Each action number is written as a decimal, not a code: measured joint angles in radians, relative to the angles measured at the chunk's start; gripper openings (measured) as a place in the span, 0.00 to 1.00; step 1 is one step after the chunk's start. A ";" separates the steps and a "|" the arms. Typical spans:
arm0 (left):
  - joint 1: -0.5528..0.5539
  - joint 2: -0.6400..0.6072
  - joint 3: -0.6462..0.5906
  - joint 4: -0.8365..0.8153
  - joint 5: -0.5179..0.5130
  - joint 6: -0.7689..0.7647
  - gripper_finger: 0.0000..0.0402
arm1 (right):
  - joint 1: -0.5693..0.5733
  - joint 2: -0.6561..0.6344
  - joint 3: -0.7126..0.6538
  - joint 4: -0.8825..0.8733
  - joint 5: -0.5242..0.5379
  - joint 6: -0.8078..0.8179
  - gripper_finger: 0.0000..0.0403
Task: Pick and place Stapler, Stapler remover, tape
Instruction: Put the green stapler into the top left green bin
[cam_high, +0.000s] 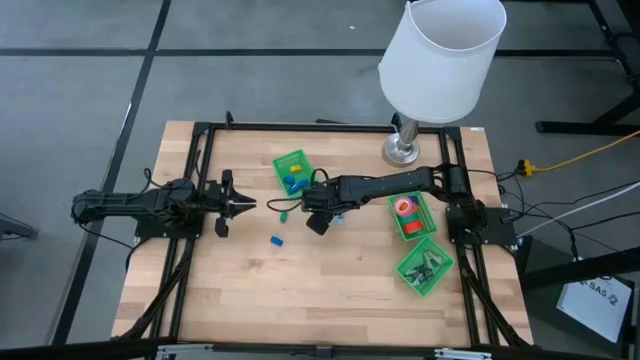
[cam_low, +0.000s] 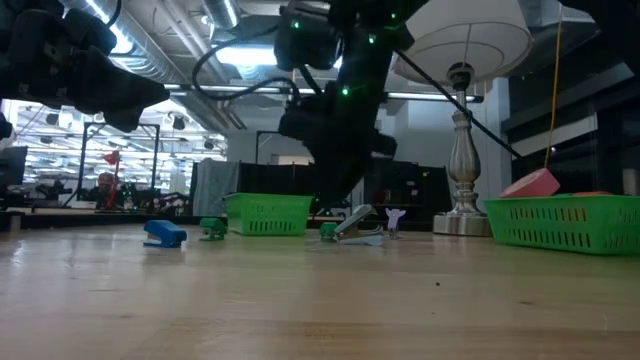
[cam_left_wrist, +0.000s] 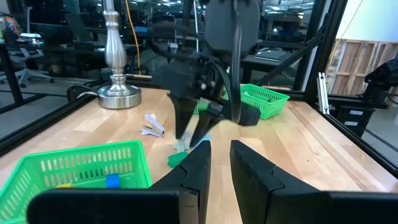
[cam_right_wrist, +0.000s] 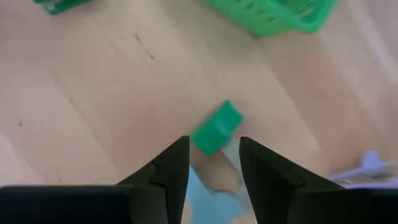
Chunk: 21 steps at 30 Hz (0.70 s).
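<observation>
R gripper (cam_right_wrist: 213, 163) mid-table, fingers apart over green stapler (cam_right_wrist: 216, 128), nothing held. L gripper (cam_left_wrist: 220, 163) waits at left, slightly apart, empty. Risk: off-centre close nudges stapler sideways, w/ no grip.

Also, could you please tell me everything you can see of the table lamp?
The lamp has a wide white tapered shade, open on top, over a turned silver stem, metallic-looking, and a round stepped foot. It stands upright on the wooden table near its far right corner, beside the right arm's mount.
</observation>
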<state>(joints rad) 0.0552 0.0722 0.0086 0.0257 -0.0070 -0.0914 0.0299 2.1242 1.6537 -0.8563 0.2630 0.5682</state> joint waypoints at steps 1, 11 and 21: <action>0.000 0.000 0.000 0.000 0.000 0.000 0.15 | 0.000 0.000 -0.015 0.023 -0.007 0.000 0.36; 0.000 0.000 0.000 0.000 0.000 0.000 0.15 | -0.002 0.000 -0.108 0.157 -0.080 0.008 0.35; 0.000 0.000 0.000 0.000 0.000 0.000 0.15 | -0.015 0.000 -0.101 0.158 -0.080 0.000 0.35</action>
<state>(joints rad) 0.0555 0.0722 0.0086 0.0257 -0.0070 -0.0914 0.0147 2.1246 1.5532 -0.6987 0.1828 0.5681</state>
